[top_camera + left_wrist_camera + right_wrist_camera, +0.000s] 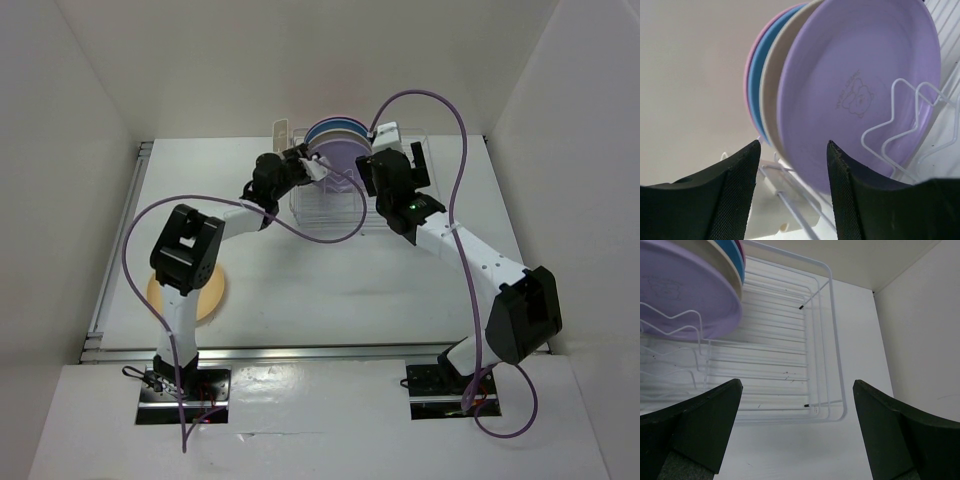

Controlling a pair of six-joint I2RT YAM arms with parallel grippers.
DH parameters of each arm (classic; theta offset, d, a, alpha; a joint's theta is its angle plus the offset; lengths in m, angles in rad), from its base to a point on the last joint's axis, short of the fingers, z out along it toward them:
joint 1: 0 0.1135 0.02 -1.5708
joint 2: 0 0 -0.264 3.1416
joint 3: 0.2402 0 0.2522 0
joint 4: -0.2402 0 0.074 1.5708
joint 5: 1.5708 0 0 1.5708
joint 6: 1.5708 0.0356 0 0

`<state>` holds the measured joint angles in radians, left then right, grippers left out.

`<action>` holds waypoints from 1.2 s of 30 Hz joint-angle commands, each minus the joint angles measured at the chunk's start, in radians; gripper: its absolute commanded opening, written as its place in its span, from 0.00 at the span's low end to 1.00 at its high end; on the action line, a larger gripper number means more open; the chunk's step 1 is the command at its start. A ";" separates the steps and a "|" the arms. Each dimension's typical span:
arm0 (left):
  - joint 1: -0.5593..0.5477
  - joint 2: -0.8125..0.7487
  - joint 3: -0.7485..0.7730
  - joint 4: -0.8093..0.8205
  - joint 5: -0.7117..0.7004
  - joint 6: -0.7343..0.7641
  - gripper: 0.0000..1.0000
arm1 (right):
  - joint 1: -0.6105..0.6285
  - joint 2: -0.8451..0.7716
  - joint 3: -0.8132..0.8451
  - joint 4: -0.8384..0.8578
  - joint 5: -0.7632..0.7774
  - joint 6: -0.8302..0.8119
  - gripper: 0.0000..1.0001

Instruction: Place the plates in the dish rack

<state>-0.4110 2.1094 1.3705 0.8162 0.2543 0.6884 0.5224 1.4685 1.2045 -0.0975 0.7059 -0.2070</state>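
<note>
On a white table [330,290], four plates [855,90] are stood upright in the dish rack [832,340]; the orange-yellow plate [213,300] is laid flat by the left arm [185,250]. Left gripper [794,145] and right gripper [797,384] are held open, empty.

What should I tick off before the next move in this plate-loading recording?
1. Purple plate stands on edge in the dish rack: ok.
2. Left pincer open, not clamping the purple plate: ok.
3. Pink plate, blue plate and cream plate stand in a row behind it: ok.
4. Right pincer open and empty over the rack's free end: ok.
5. All plates loaded: not ok; the orange plate lies on the table, partly hidden by the left arm.
6. Left pincer fully clear of the purple plate's rim: cannot tell.
</note>
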 commanded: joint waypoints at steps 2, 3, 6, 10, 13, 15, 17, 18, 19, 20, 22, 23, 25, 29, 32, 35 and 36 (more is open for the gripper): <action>-0.003 -0.150 -0.019 0.012 -0.065 -0.041 0.64 | -0.007 -0.004 0.027 0.039 -0.009 0.008 1.00; -0.003 -0.179 -0.043 0.000 -0.087 -0.041 0.64 | -0.007 -0.004 0.027 0.039 -0.009 0.008 1.00; -0.003 -0.322 -0.079 -0.128 -0.167 -0.053 0.67 | -0.016 -0.014 0.007 0.061 -0.009 -0.002 1.00; -0.003 -0.497 -0.091 -0.402 -0.207 -0.098 0.69 | -0.016 -0.033 -0.020 0.070 -0.009 -0.002 1.00; 0.015 -0.601 -0.158 -0.528 -0.297 -0.176 0.69 | -0.016 -0.045 -0.045 0.100 -0.009 -0.022 1.00; 0.101 -0.672 -0.186 -0.666 -0.281 -0.315 0.69 | -0.025 -0.066 -0.058 0.120 0.000 -0.041 1.00; 0.191 -0.698 -0.198 -0.782 -0.210 -0.407 0.69 | -0.025 -0.080 -0.085 0.146 0.010 -0.069 1.00; 0.281 -0.698 -0.217 -0.833 -0.157 -0.438 0.69 | -0.025 -0.097 -0.094 0.157 0.010 -0.078 1.00; 0.326 -0.709 -0.275 -0.882 -0.156 -0.469 0.69 | -0.036 -0.115 -0.112 0.166 0.010 -0.078 1.00; 0.374 -0.721 -0.312 -0.891 -0.135 -0.478 0.69 | -0.036 -0.125 -0.121 0.180 0.010 -0.087 1.00; 0.527 -0.712 -0.393 -0.936 0.017 -0.478 0.69 | -0.036 -0.146 -0.134 0.180 0.010 -0.088 1.00; 0.550 -0.735 -0.437 -0.899 0.035 -0.463 0.69 | -0.036 -0.146 -0.134 0.180 0.010 -0.088 1.00; 0.628 -0.717 -0.467 -0.873 0.132 -0.501 0.69 | -0.036 -0.160 -0.134 0.180 -0.003 -0.074 1.00; 0.779 -0.542 -0.389 -1.011 0.468 -0.489 0.43 | -0.036 -0.169 -0.134 0.171 -0.013 -0.074 1.00; 0.788 -0.554 -0.424 -1.000 0.367 -0.440 0.46 | -0.036 -0.189 -0.146 0.162 -0.003 -0.074 1.00; 0.788 -0.568 -0.448 -0.979 0.321 -0.402 0.51 | -0.036 -0.200 -0.155 0.162 0.009 -0.074 1.00; 0.788 -0.554 -0.438 -0.991 0.312 -0.392 0.51 | -0.036 -0.209 -0.155 0.162 0.009 -0.074 1.00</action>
<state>0.3801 1.5780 0.9268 -0.1768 0.5186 0.2447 0.4927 1.3167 1.0588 0.0151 0.6960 -0.2787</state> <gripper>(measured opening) 0.511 0.999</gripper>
